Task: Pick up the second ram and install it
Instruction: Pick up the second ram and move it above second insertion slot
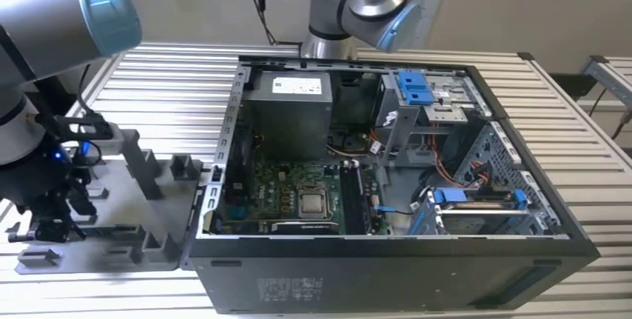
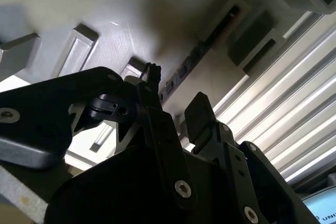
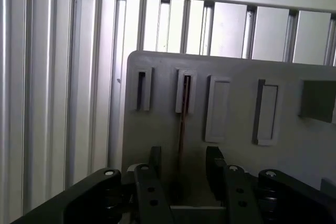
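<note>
First wrist view: we judge the second ram (image 3: pixel 182 109) light, stiff, fragile, pinchable across its faces; gripper (image 3: pixel 185 156) spread astride.

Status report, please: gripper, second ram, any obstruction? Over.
Gripper open, jaws astride the second ram, no grip yet. Ram on edge in a slot of the grey holder. Nothing between jaws and ram.

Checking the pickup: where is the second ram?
In both wrist views the second ram stands edge-on in a slot of the gray holder, between the fingers of the open gripper; that holder lies at the exterior view's left, beside the computer case.
</note>
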`<move>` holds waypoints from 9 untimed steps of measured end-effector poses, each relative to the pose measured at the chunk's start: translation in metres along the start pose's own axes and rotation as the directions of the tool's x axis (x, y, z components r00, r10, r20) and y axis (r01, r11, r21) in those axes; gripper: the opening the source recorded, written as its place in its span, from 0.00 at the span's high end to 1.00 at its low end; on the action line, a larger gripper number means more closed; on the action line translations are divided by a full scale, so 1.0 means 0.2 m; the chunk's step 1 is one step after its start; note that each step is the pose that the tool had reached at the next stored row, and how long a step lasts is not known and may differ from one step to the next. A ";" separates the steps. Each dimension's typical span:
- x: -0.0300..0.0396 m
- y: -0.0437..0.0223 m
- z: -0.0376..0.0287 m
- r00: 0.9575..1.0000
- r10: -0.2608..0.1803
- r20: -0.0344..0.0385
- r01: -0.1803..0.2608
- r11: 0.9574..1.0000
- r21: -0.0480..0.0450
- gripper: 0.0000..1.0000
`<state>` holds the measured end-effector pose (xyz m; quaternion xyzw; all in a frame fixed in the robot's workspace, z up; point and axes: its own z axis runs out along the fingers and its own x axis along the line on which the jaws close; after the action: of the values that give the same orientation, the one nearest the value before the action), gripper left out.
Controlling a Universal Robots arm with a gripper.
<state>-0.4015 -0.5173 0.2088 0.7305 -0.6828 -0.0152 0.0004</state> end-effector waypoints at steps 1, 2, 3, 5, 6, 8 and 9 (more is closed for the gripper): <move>0.002 0.001 0.007 1.000 -0.002 0.000 0.002 1.000 0.000 0.52; 0.002 0.001 0.013 1.000 -0.005 0.000 0.005 1.000 0.001 0.52; 0.003 0.001 0.018 1.000 -0.009 0.000 0.009 1.000 0.002 0.52; 0.003 0.002 0.029 1.000 -0.015 0.000 0.015 1.000 0.003 0.52; 0.004 0.002 0.034 1.000 -0.016 -0.001 0.016 1.000 0.003 0.52; 0.004 0.003 0.046 1.000 -0.017 -0.001 0.017 1.000 0.003 0.52; 0.004 0.004 0.050 1.000 -0.017 -0.001 0.017 1.000 0.003 0.52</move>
<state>-0.4024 -0.5179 0.1989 0.7361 -0.6767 -0.0139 -0.0006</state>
